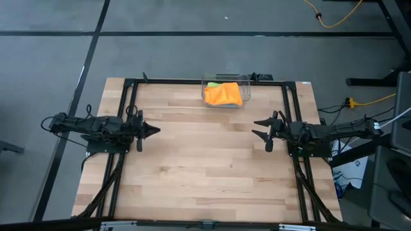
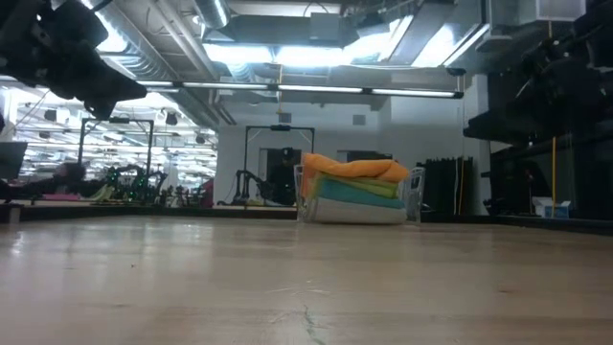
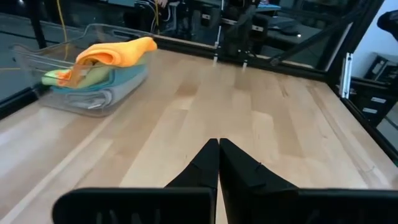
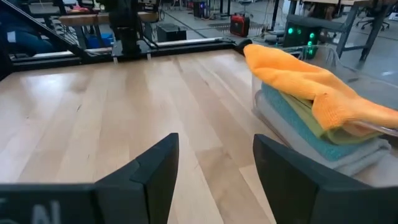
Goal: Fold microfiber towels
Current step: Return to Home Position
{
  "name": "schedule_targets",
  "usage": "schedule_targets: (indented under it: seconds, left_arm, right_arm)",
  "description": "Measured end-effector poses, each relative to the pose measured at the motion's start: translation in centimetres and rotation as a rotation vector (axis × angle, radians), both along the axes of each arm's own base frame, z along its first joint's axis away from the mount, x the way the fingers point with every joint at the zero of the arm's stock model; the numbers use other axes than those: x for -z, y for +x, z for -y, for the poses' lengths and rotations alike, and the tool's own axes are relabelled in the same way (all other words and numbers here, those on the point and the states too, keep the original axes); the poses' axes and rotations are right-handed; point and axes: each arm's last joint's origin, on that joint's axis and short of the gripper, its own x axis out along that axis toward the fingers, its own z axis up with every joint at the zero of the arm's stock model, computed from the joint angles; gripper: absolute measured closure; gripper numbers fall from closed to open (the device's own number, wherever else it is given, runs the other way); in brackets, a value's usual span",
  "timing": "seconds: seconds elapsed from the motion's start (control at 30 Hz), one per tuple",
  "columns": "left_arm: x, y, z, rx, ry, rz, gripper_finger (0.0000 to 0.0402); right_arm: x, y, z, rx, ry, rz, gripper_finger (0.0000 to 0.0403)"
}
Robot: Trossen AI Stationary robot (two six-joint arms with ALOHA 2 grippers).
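From above, the table [image 1: 205, 160] is bare wood apart from a clear bin [image 1: 225, 90] at the middle of its far edge, and the orange towel [image 1: 223, 95] lies on top inside it with a sliver of the green towel [image 1: 226, 83] showing behind; the left gripper [image 1: 154, 131] sits over the table's left side and the right gripper [image 1: 259, 129] over its right, both well apart from the bin and pointing towards each other. At table height the bin holds a stack: orange on top, green under it, then the blue towel [image 2: 356, 195], and the grey towel [image 2: 354, 213] at the bottom, with no cloth anywhere else on the wood. The left wrist camera shows that arm's two fingers pressed together tip to tip with nothing between them, the bin off to one side ahead. The right wrist camera shows its fingers spread wide apart and empty, the stacked towels close by in the bin. By my reading the folding is still to be done: all four towels are waiting in the bin, the orange one loose on top, and the next thing is for the arms to take them out and fold them
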Motion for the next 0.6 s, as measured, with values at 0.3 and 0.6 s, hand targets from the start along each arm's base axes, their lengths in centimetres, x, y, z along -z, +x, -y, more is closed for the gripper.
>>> schedule_targets:
  seconds: [0.3, 0.6]
  left_arm:
    - [-0.01, 0.00, -0.02, -0.009, 0.002, 0.001, 0.0394]
    - [-0.01, 0.00, -0.02, -0.009, 0.002, 0.001, 0.0397]
  right_arm:
    - [0.00, 0.00, 0.00, 0.000, -0.002, -0.001, 0.0194]
    - [0.00, 0.00, 0.00, 0.000, -0.003, -0.001, 0.0194]
